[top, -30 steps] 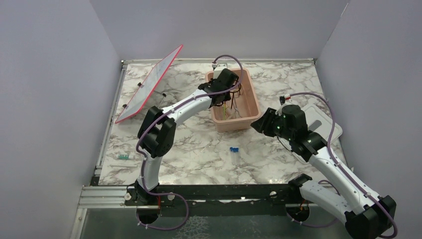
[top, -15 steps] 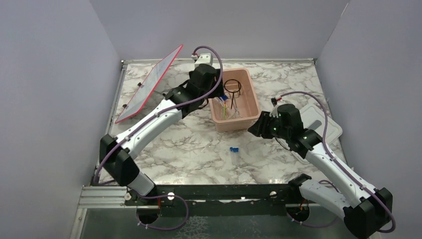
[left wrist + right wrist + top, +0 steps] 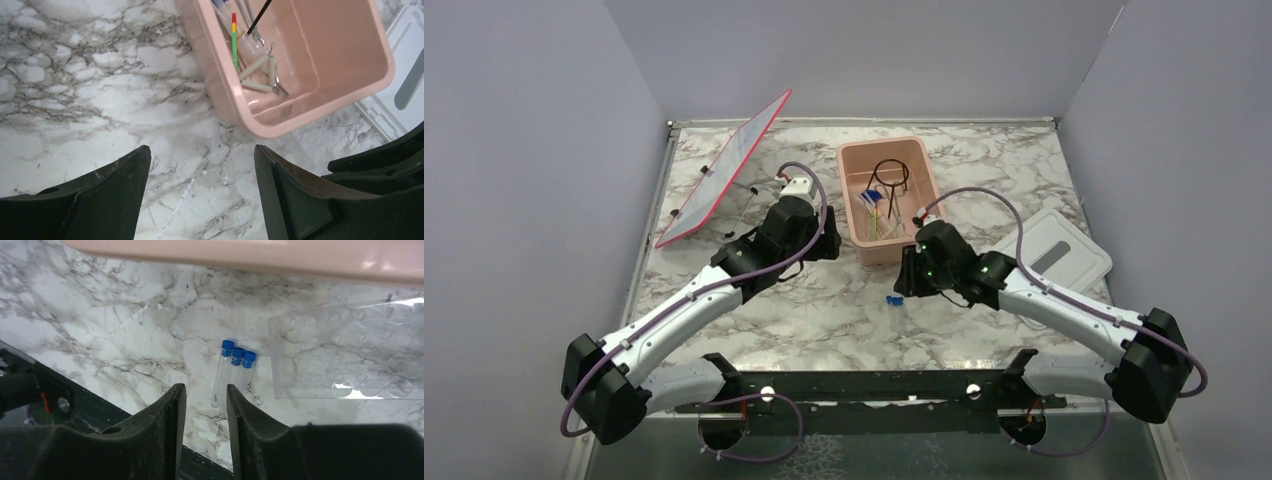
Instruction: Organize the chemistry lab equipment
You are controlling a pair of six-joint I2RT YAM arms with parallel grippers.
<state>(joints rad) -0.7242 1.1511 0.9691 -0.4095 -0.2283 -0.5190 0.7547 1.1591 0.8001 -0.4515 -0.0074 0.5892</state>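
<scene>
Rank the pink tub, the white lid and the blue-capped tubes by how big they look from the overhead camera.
Largest: the pink tub.
Next: the white lid, a little smaller in outline.
Smallest: the blue-capped tubes, tiny beside the other two.
All three rest on the same table, so nearness to the camera hardly skews this.
</scene>
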